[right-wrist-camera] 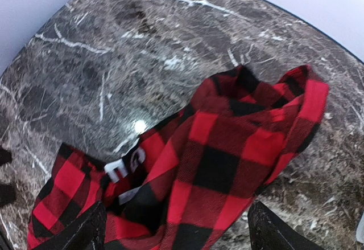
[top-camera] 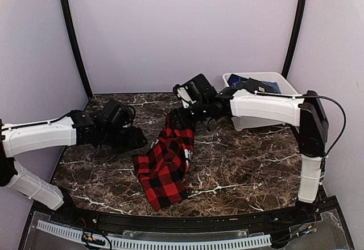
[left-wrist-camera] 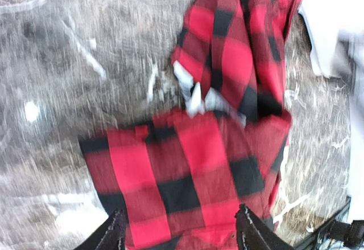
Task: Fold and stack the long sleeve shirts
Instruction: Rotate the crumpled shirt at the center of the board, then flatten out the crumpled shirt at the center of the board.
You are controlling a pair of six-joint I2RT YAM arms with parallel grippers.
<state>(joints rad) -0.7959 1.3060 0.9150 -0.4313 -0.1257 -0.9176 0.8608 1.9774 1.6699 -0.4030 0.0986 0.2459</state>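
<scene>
Tabletop (top-camera: 244, 170) of dark marble with white veins carries the work. Along its near edge runs a black rail with a white slotted strip (top-camera: 153, 240), where the two arms are bolted.

The red-and-black check shirt (top-camera: 165, 167) lies bunched a little left of the tabletop's middle, between the two arms. It forms a long heap, its lower end toward the near edge and its narrower upper end running away toward the right arm's head. The left wrist view shows a flat check panel (left-wrist-camera: 187, 170) nearest the camera, and beyond it a rumpled part with a white label (left-wrist-camera: 196, 96).

The left arm (top-camera: 40, 136) reaches in from the left, its head just beside the shirt's left edge. The left jaws stand spread: both dark fingertips (left-wrist-camera: 111, 233) sit well apart, the cloth showing between them and nothing pinched.

The right arm (top-camera: 267, 106) stretches in from the right, its head above the shirt's far end. The right jaws are spread wide too, fingertips (right-wrist-camera: 85, 230) at either side of the crumpled cloth (right-wrist-camera: 227, 164) and not closed on it.

Farther back right, behind that arm, stands a white plastic tub (top-camera: 250, 123) with something dark blue (top-camera: 267, 85) inside.
</scene>
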